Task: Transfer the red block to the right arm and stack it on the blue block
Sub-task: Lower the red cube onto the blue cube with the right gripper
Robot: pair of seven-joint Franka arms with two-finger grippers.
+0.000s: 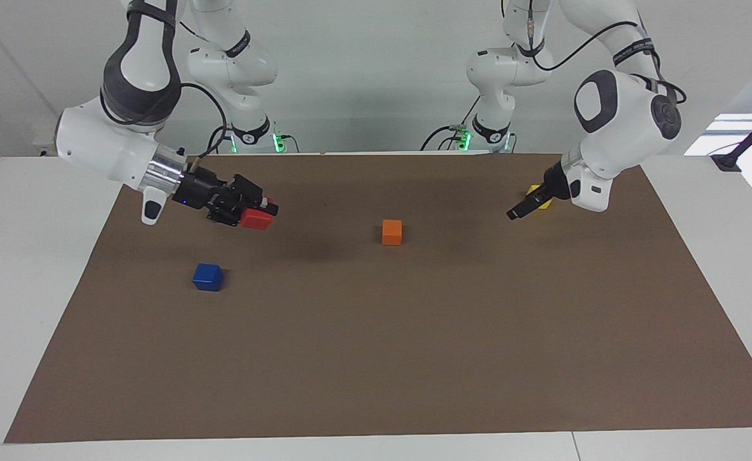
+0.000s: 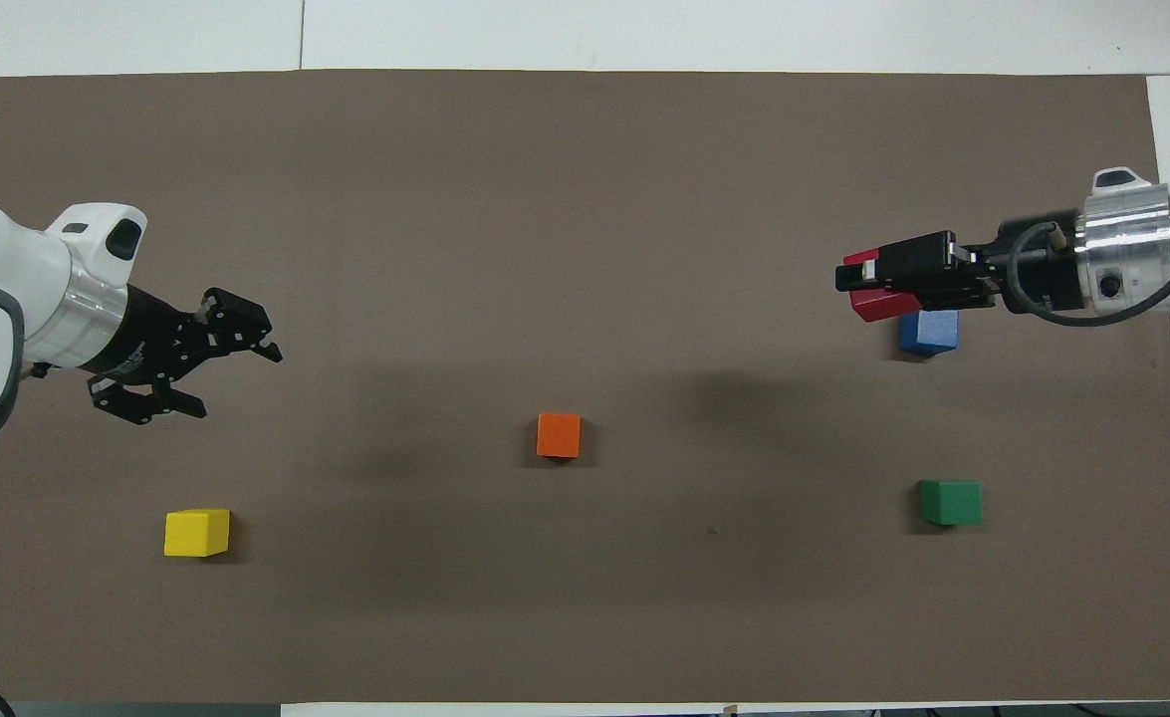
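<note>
Right claw (image 1: 262,214) grips the red block (image 1: 256,219) above the mat, near the blue block (image 1: 208,276).

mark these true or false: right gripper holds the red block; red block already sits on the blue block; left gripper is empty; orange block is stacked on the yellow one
1. The right gripper holds the red block: true.
2. The red block sits on the blue block: false, it is in the air in the jaws; the blue block's top is bare.
3. The left gripper is empty: true, jaws open.
4. The orange block is stacked on the yellow block: false, both lie apart on the mat.
</note>
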